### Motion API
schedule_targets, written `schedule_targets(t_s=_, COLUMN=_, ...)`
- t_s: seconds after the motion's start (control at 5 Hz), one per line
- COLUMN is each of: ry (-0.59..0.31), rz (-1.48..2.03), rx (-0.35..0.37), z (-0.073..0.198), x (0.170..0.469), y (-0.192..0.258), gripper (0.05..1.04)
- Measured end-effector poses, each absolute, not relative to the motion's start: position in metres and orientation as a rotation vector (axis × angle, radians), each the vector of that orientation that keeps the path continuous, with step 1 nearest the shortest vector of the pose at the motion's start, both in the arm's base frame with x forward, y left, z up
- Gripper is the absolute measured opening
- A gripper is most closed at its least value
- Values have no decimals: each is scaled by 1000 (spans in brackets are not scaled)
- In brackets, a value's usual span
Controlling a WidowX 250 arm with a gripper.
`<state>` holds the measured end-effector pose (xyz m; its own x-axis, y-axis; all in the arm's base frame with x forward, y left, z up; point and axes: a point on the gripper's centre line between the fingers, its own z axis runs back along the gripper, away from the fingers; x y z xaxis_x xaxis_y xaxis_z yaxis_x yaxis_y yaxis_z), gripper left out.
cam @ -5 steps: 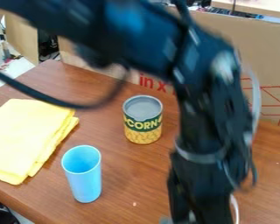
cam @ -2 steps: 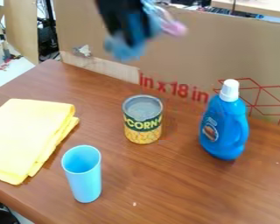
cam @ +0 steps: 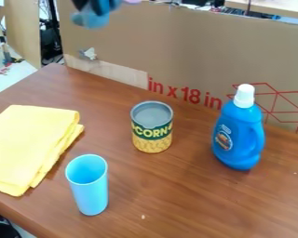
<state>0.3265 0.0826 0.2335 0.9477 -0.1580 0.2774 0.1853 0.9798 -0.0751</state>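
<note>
Landmark: yellow-and-green metal corn can (cam: pixel 152 128), upright on the brown wooden table (cam: pixel 195 195). Black gripper (cam: pixel 91 19) at the view's top edge, above and left of the can, before the brown cardboard panel (cam: pixel 195 51) that stands behind the can; cannot tell whether the pincer is apart, together or clamped on something. Blue plastic bottle with white cap (cam: pixel 240 135): upright, right of the can. Light-blue plastic cup (cam: pixel 92 197): upright, nearer the camera than the can, to its left. Folded yellow cloth (cam: pixel 30 146): flat, farther left of the can

Wide gap between can (cam: pixel 152 130) and blue bottle (cam: pixel 240 135).
</note>
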Motion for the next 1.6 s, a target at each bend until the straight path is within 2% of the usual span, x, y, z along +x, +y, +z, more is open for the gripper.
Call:
schedule_targets(t_s=0.4, ry=-207, rz=23, rx=-35, z=180, x=358, y=157, gripper=639)
schedule_targets(t_s=0.8, ry=-161, rz=90, rx=-2, z=124, x=394, y=184, gripper=639)
schedule_targets(t_s=1.2, ry=-28, rz=179, rx=83, z=89, x=391, y=204, gripper=639)
schedule_targets(t_s=1.4, ry=48, rz=175, rx=14, z=65, x=386, y=197, gripper=639)
schedule_targets(t_s=1.6, ry=100, rz=180, rx=-3, z=52, x=384, y=206, gripper=639)
